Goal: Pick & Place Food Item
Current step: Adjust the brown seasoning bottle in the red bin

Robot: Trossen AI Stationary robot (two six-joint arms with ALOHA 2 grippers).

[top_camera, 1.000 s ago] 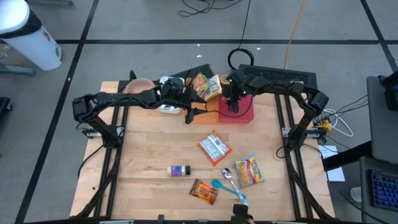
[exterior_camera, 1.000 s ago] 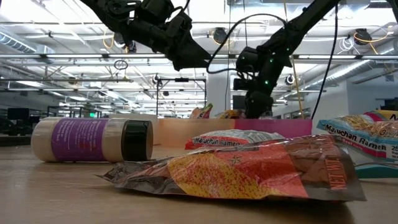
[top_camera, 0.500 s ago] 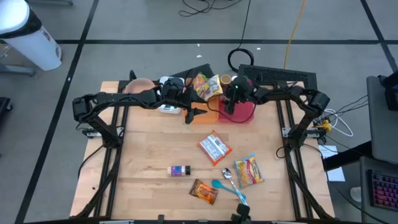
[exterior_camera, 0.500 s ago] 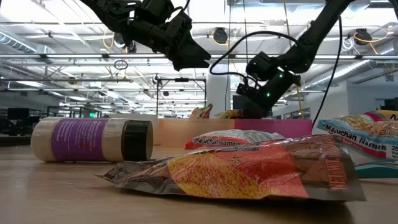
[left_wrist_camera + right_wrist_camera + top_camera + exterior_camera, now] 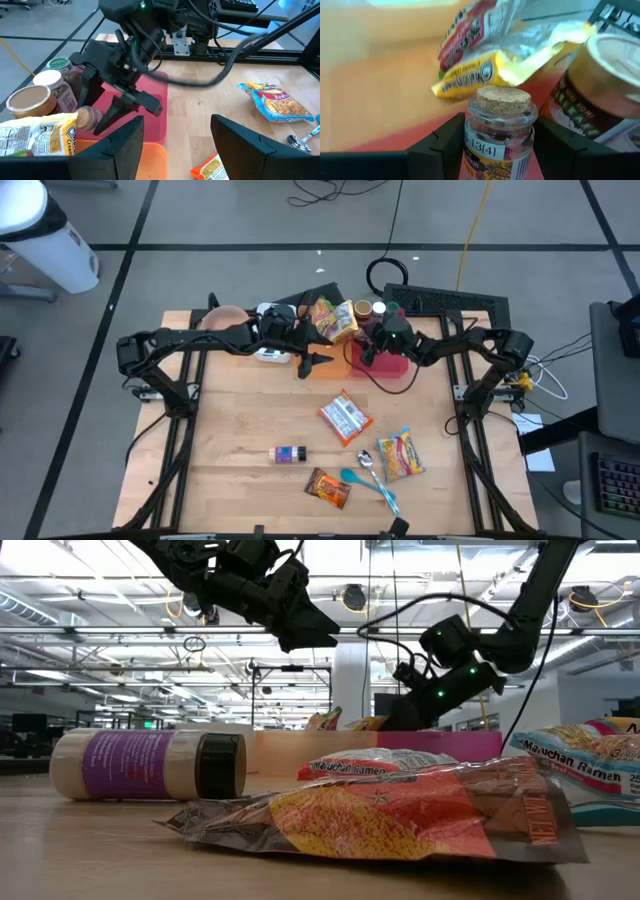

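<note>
So you are setting the cork-stoppered glass spice jar (image 5: 498, 132), clasped in the right gripper (image 5: 107, 102), into the pink tray (image 5: 161, 102); loose packets are waiting; left gripper (image 5: 310, 363) is idling, unclenched.

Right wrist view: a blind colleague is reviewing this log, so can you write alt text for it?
A small cork-stoppered glass jar stands upright between the right gripper's two dark jaws, which grip it from both sides. Behind it lie a yellow snack bag, mostly on an orange tray, and part of a brown-labelled jar, on a red tray.
</note>
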